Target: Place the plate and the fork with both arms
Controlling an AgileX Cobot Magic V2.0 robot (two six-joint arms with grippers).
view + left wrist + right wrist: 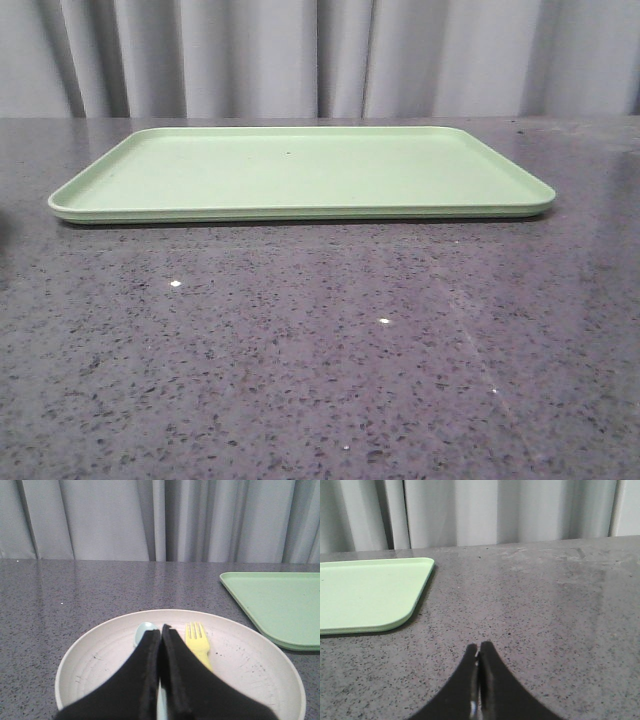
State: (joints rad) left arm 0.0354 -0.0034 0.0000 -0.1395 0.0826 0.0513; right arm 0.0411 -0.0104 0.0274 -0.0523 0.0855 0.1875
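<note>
**Inspector A:** Front view first; a light green tray (pixel 300 170) lies flat on the speckled grey table (pixel 320 350), with grey curtains (pixel 320 55) behind; neither arm shows in this view, nor the plate, nor the fork.

**Inspector B:** Noted; and the left wrist view?

**Inspector A:** The left gripper (pixel 161 630) hangs over the plate (pixel 260 665), its two black fingers pressed together tip to tip, nothing caught between them; the plate sits on the table just beside a rounded corner of the tray, apart from it.

**Inspector B:** Contents of the plate?

**Inspector A:** The yellow fork (pixel 198 642) lies on it, tines pointing away from the gripper, its handle running under one finger; a pale blue spoon (pixel 144 632) lies alongside, bowl showing past the other finger, the rest hidden; whether the fingers touch either, I cannot tell.

**Inspector B:** The right side?

**Inspector A:** The right gripper (pixel 479 649) is above bare table, fingers closed against one another, holding nothing; a corner of the tray lies well apart from it.
</note>
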